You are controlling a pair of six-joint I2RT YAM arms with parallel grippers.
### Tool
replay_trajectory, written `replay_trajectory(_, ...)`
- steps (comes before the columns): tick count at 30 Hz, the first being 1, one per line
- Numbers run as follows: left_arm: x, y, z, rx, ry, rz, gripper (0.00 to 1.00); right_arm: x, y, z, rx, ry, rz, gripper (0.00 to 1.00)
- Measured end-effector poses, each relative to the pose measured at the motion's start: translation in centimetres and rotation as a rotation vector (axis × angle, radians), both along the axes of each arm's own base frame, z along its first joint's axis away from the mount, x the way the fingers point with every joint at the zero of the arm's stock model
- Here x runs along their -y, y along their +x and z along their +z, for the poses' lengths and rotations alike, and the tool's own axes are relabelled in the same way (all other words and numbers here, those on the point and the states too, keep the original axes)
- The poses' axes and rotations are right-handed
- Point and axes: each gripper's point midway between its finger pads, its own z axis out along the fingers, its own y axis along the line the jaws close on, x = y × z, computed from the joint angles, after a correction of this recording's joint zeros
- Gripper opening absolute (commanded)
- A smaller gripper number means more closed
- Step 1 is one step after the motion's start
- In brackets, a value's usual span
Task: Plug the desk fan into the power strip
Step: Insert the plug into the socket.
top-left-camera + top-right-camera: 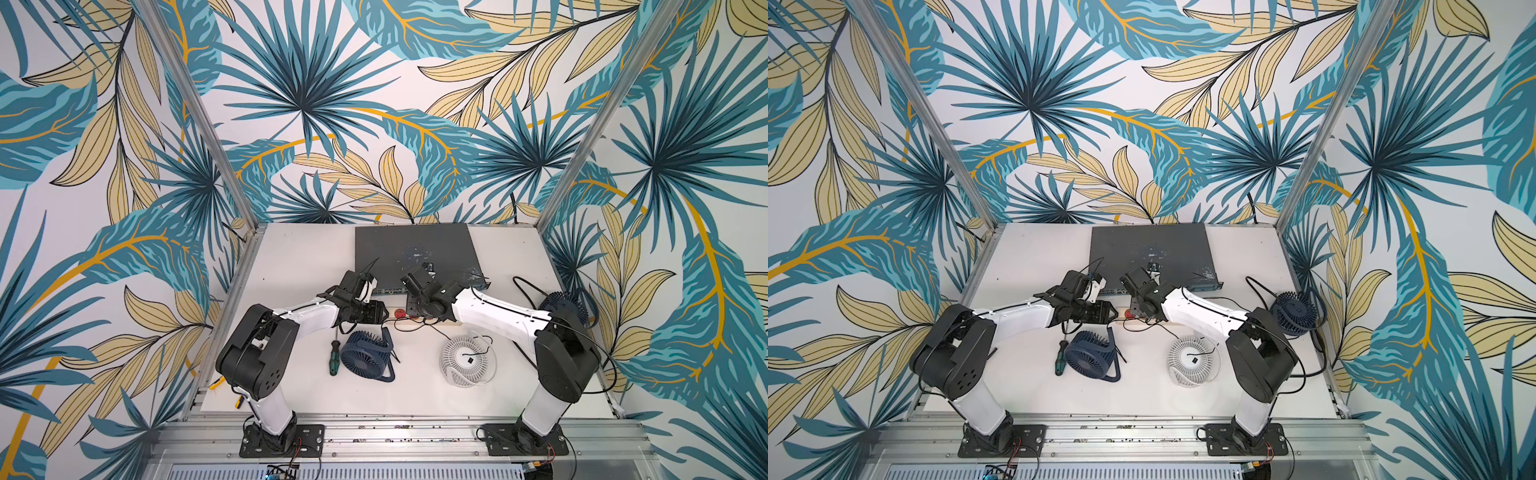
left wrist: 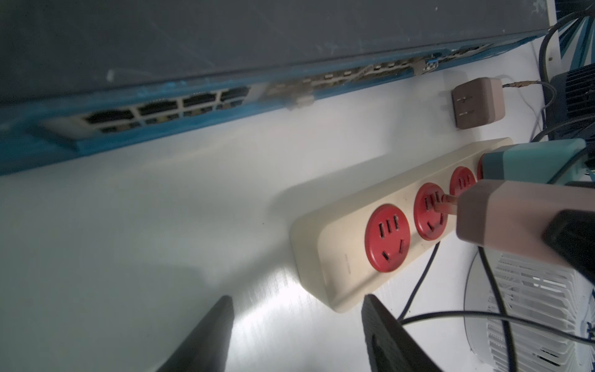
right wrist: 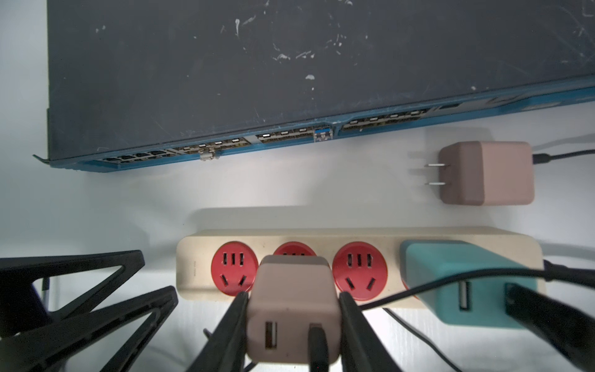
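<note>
The right gripper [image 3: 293,301] is clamped on the pink adapter [image 2: 502,215], its prongs [image 2: 447,203] at the second socket [image 2: 425,222] of the power strip [image 2: 338,254], which lies flat on the worktop [image 2: 161,225]. Any tilt against the strip's face would make a push jam or bend the prongs. The left gripper [image 2: 297,301] gapes empty just off the strip's end, so the unbraced strip may skid.
</note>
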Motion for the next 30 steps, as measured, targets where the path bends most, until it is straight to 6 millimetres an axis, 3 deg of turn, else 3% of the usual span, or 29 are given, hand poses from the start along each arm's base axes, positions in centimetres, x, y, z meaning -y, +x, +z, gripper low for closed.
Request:
replay_trajectory(20,0.0,0.0,-0.2,-0.002,0.002,-0.002,0.66,0.1,0.3,-0.8,0.011,-0.008,-0.019,0.14)
replay_trajectory(23,0.0,0.0,-0.2,-0.002,0.002,-0.002,0.66,0.1,0.4,-0.8,0.015,-0.010,-0.020,0.11)
replay_trajectory(26,0.0,0.0,-0.1,-0.003,0.002,-0.001,0.66,0.1,0.4,-0.9,0.019,-0.013,-0.023,0.00)
replay_trajectory(30,-0.1,0.0,-0.2,-0.002,0.002,0.001,0.66,0.1,0.3,-1.1,0.031,-0.014,-0.023,0.00)
